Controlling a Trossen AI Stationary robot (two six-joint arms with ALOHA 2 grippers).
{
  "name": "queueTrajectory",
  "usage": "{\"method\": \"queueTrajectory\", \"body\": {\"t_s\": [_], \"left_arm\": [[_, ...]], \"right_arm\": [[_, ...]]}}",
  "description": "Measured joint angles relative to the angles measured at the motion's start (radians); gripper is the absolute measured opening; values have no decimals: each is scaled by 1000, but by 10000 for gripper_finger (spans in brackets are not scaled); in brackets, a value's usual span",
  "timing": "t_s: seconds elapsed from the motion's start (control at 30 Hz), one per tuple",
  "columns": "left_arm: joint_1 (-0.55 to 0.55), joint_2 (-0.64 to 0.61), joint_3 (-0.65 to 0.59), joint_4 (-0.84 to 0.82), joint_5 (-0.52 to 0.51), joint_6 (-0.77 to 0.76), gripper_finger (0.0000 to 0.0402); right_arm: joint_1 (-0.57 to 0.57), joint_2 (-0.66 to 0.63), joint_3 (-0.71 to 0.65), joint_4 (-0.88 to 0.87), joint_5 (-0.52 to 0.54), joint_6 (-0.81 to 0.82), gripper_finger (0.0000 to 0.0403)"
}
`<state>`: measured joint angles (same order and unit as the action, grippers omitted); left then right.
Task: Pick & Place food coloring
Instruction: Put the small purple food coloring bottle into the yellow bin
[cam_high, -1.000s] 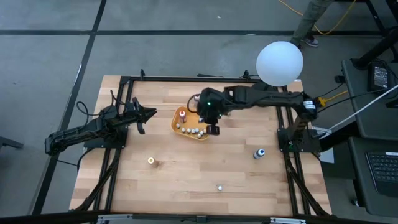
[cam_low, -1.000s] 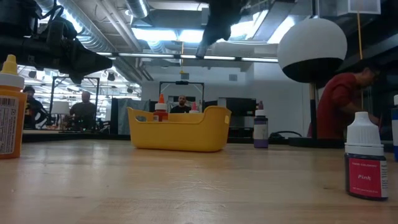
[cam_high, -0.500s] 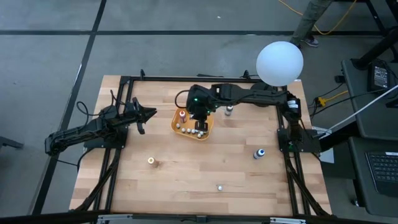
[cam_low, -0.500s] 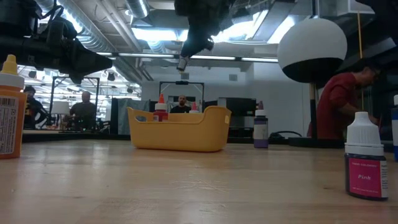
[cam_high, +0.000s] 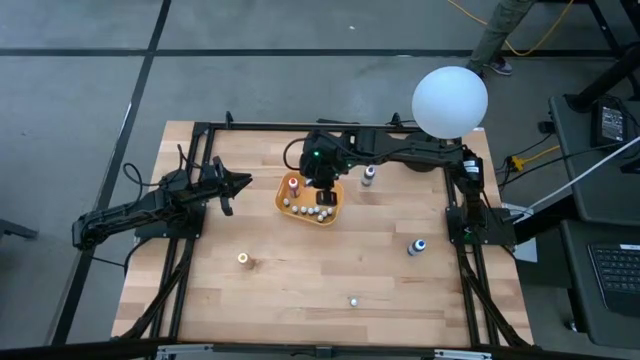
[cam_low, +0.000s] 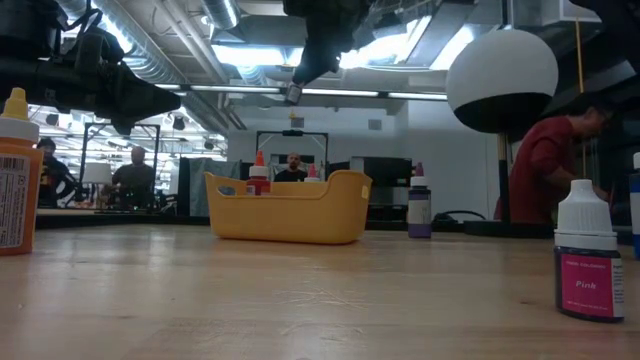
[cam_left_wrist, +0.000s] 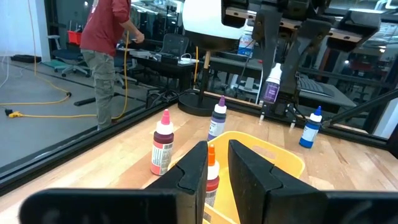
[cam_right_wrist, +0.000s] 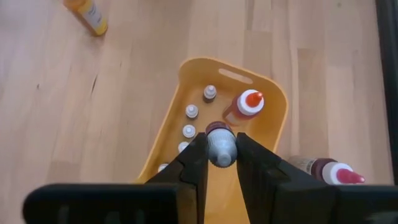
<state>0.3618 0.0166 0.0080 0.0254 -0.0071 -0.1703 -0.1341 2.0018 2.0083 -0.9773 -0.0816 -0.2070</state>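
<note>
The right gripper (cam_right_wrist: 221, 163) hangs above the yellow tray (cam_high: 335, 205), its jaws pinching a purple-labelled dropper bottle (cam_right_wrist: 221, 143). The left gripper (cam_high: 232, 186) waits left of the tray, jaws narrow and empty.

Small white-capped dropper bottles (cam_right_wrist: 190, 112) are crowded along one wall of the orange plastic tray (cam_right_wrist: 275, 134); its middle is left free.
</note>
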Motion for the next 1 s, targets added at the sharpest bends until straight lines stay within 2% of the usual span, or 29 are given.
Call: {"method": "queueTrajectory", "body": {"t_s": [1.0], "left_arm": [[0,0,0,0,0,0,61]], "right_arm": [[-5,22,-1,-28,-3,-35,71]]}}
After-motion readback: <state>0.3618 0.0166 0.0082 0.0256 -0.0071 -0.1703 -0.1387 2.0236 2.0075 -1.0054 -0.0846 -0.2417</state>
